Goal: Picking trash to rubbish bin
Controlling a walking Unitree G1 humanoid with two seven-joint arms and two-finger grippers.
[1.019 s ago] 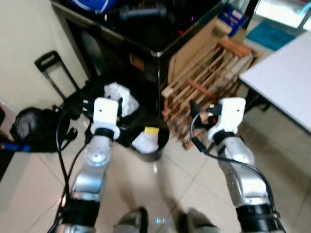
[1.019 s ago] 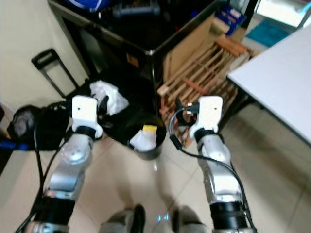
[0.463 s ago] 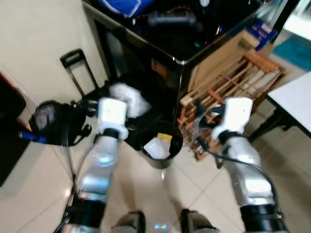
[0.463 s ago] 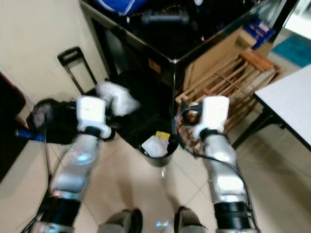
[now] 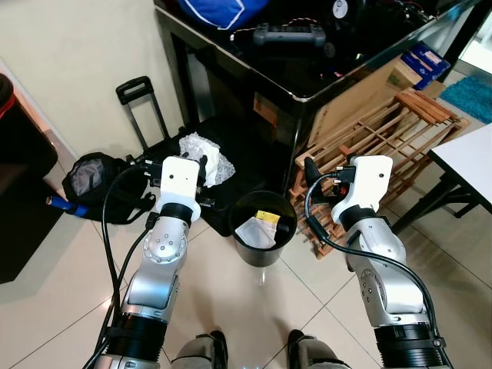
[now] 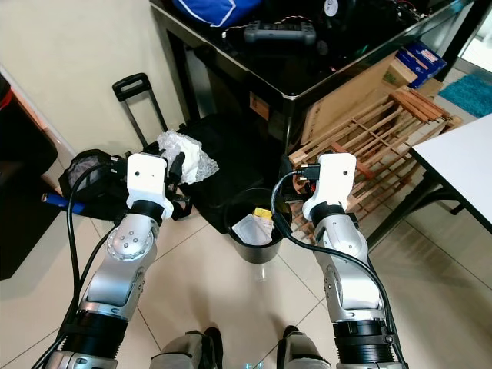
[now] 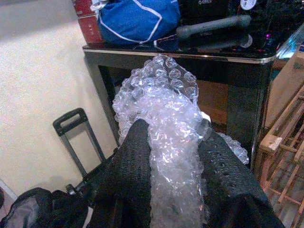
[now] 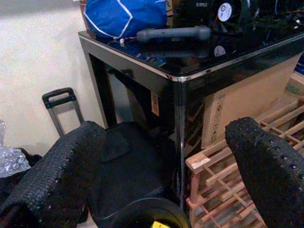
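The left tool (image 7: 168, 156) is clamped on a wad of bubble wrap (image 7: 164, 118), both black fingers (image 7: 130, 166) pressing into the plastic from either side. In the left eye view that wad (image 5: 206, 156) sits in the middle-left of the frame, raised above a black case on the floor (image 5: 231, 165), just left of the rubbish bin (image 5: 264, 227). The bin is a round black one standing on the tiled floor (image 5: 61, 292) at the centre of the frame, between the two silver arms, and it already holds white paper (image 5: 256, 233) and a yellow scrap (image 5: 267, 217).

The right tool (image 8: 175, 156) is spread wide with nothing between its fingers (image 8: 266, 161), held just right of the bin and in front of a wooden rack (image 5: 384, 138) leaning at centre-right. Behind it all, across the top of the frame, stands a glossy black counter (image 5: 307, 77) carrying a blue bag (image 5: 219, 11) and a game controller (image 5: 288, 34). A cardboard box (image 8: 242, 107) is tucked under that counter. In the middle-left, a luggage handle (image 5: 142, 104) rises against the wall, with a black bag (image 5: 92, 181) below it on the floor. A white table corner (image 5: 473, 157) shows at the right edge.
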